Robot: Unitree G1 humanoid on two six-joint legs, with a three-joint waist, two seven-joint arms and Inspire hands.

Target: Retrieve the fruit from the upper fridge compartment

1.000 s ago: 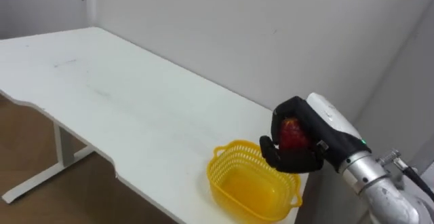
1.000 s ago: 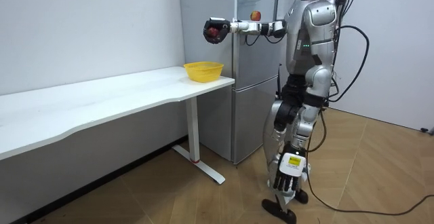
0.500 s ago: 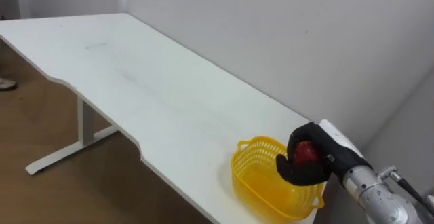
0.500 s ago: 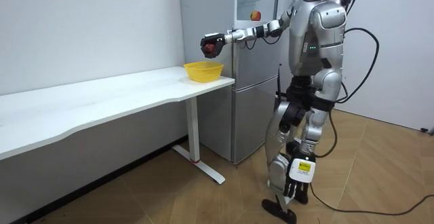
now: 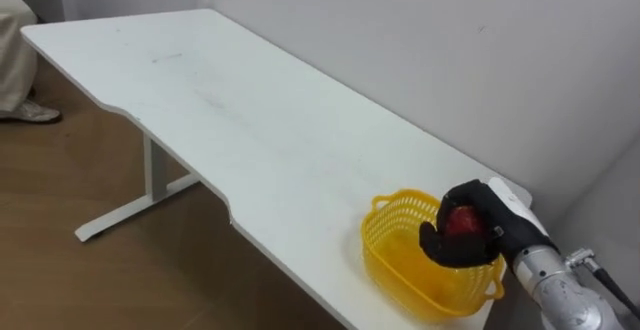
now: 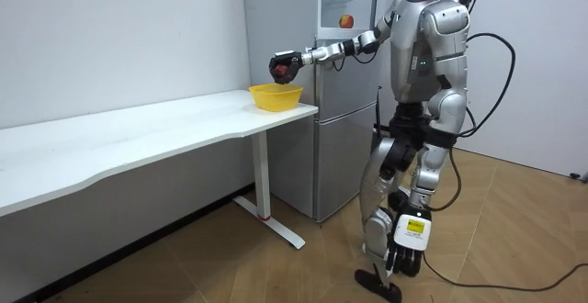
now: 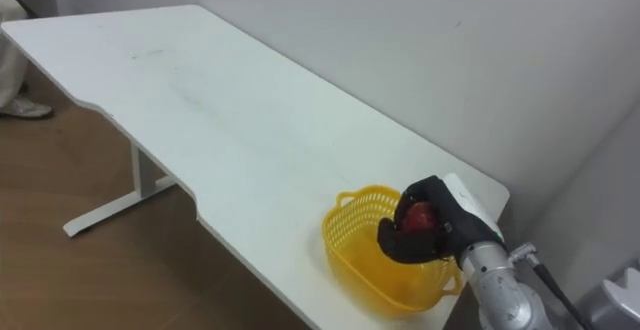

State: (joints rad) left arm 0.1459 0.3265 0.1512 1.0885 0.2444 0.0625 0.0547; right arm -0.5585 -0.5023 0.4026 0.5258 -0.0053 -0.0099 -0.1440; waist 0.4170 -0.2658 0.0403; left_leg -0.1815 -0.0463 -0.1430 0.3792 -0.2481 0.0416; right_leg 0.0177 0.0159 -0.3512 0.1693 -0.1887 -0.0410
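While its fingers point(image 5: 441, 246) clasp the red fruit point(image 5: 462, 220), the right hand point(image 5: 492, 232) hangs above the basket point(image 5: 386, 257).

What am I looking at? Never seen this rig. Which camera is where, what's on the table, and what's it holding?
It's a humanoid robot that stands on two legs and has five-fingered hands. Two of the pictures come from the stereo camera in its head, looking down at the work. They show the same scene from slightly different spots. The third comes from a camera standing in the room. It shows the whole robot beside a grey fridge, at the end of a white table. One yellow basket sits on the table, at the end nearest the fridge. The robot's right hand is curled round a red fruit, likely an apple. It holds the fruit just above the basket and has not yet let go.
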